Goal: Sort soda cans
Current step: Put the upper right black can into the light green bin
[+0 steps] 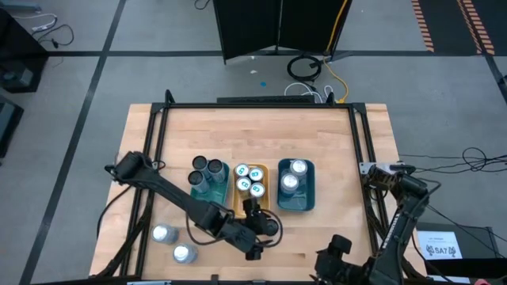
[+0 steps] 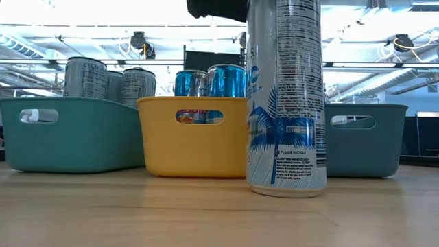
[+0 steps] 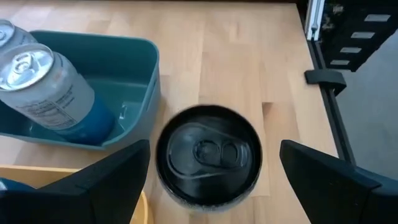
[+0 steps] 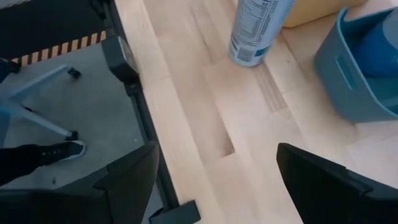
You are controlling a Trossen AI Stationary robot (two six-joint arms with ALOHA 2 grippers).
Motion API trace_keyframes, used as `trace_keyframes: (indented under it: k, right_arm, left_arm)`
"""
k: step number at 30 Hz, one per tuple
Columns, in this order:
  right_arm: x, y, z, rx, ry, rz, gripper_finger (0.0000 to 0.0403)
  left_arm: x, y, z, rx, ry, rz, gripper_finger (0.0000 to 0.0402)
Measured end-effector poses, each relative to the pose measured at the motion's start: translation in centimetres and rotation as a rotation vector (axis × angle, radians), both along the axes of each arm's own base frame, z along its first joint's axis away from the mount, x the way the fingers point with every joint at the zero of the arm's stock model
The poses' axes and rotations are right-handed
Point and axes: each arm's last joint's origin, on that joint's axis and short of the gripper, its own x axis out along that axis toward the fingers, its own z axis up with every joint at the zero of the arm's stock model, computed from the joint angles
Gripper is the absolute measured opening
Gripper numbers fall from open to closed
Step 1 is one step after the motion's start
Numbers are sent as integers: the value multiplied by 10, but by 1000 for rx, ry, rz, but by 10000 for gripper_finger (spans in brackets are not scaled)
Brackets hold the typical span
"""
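**Grab the dark-top can nice and straight**

Close to the front edge of the table, the R claw [image 4: 217, 155] waits w/ its fingers wide and nothing in them. It hangs over bare wood and has no job right now.

Two loose cans [image 1: 173, 244] w/ silver tops stand near the front L corner, well apart from the trays. They are not sorted yet.

A bit farther in stands the can to grab [image 2: 287, 103]. It is tall, has a dark top, and is upright on the wood, just in front of the orange tray [image 2: 164, 147] and near the corner of the blue tray [image 3: 146, 81]. The L claw [image 3: 214, 149] is right over it, fingers wide, one on each side, not touching the can. It holds nothing.

How to do it well, prob.:
- Keep the can in the middle btw the two fingers, so both touch at once and it does not tip.
- Go straight down, low enough to hold the round side, not the rim.
- Squeeze softly. A thin can may dent.
- Lift straight up first. The orange tray is very close and could get bumped.

Farther back, the trays sit in a row: the teal tray [image 1: 195, 192] w/ dark-top cans, the orange one w/ blue-green tops, the blue one w/ silver tops. So this can most likely goes in the teal tray, and it needs a free spot there.
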Motion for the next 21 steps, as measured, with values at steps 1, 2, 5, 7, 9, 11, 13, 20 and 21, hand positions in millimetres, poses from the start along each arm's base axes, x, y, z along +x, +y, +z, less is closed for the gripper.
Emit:
trace_keyframes:
  k: [1, 2, 5, 7, 9, 11, 13, 20, 21]
  right_arm:
    - [-1, 1, 0, 2, -1, 2, 318]
    - [-3, 2, 0, 4, -3, 4, 318]
    - [-7, 4, 0, -1, -22, 7, 318]
    - [-9, 6, 1, 3, -26, 3, 318]
    - [-10, 6, 1, 6, -26, 2, 318]
    - [-12, 7, 1, 4, -26, 4, 318]
    - [-12, 7, 1, 3, -27, 4, 318]
    - [-14, 7, 1, -16, -34, 13, 318]
    - [-14, 7, 1, -19, -39, 13, 318]
  left_arm:
    - [1, 0, -2, 3, 5, 0, 367]
    - [2, 0, -4, 6, 10, 2, 367]
    - [6, 1, -15, 17, 32, 7, 367]
    - [8, 1, -20, 21, 42, 9, 367]
    - [10, 1, -19, 11, 21, 13, 367]
    - [12, 2, -17, -1, -1, 17, 367]
    - [13, 3, -17, -6, -10, 21, 367]
    - [14, 5, -17, -5, -8, 26, 345]
    - [14, 4, -17, -6, -8, 25, 336]
